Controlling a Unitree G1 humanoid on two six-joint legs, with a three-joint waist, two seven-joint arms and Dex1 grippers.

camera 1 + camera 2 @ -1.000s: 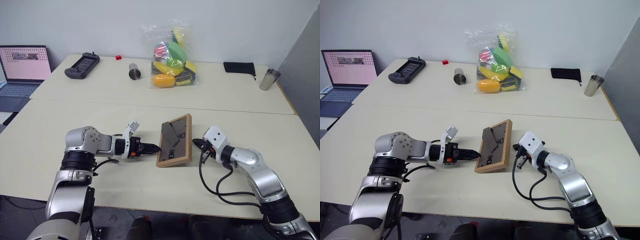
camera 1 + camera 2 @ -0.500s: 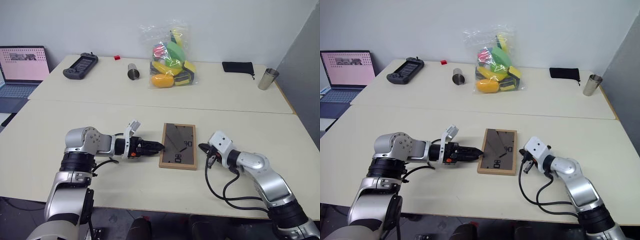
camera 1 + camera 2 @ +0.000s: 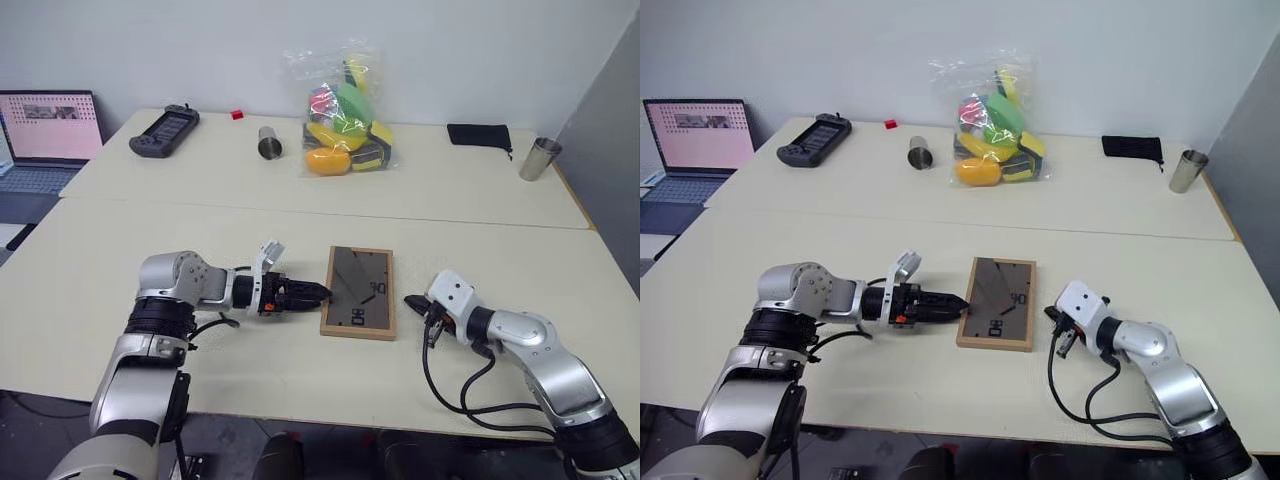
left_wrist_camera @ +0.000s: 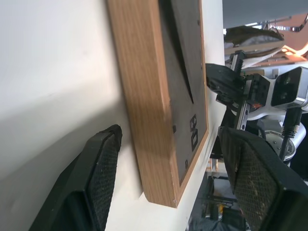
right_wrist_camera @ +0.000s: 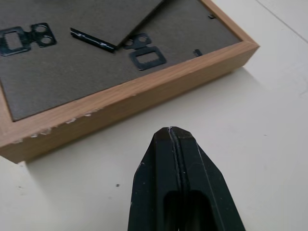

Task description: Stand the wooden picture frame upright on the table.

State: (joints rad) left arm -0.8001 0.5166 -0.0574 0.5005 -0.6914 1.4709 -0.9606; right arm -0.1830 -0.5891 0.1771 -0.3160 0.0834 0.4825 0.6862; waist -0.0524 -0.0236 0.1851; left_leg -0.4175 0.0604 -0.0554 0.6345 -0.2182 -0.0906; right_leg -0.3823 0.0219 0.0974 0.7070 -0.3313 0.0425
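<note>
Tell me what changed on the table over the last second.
The frame dropped from tilted up on its left edge to lying flat, back panel up, and squared to the table. The left gripper opened beside it; the shut right gripper drew back from it. The bag of toys, cups and laptop stayed put.

We see a plain pale wall (image 3: 200, 50) behind a second cream table (image 3: 420, 190). Left of that table, an open laptop (image 3: 45, 135) glows pink. At its right end a grey partition (image 3: 610, 150) rises.
</note>
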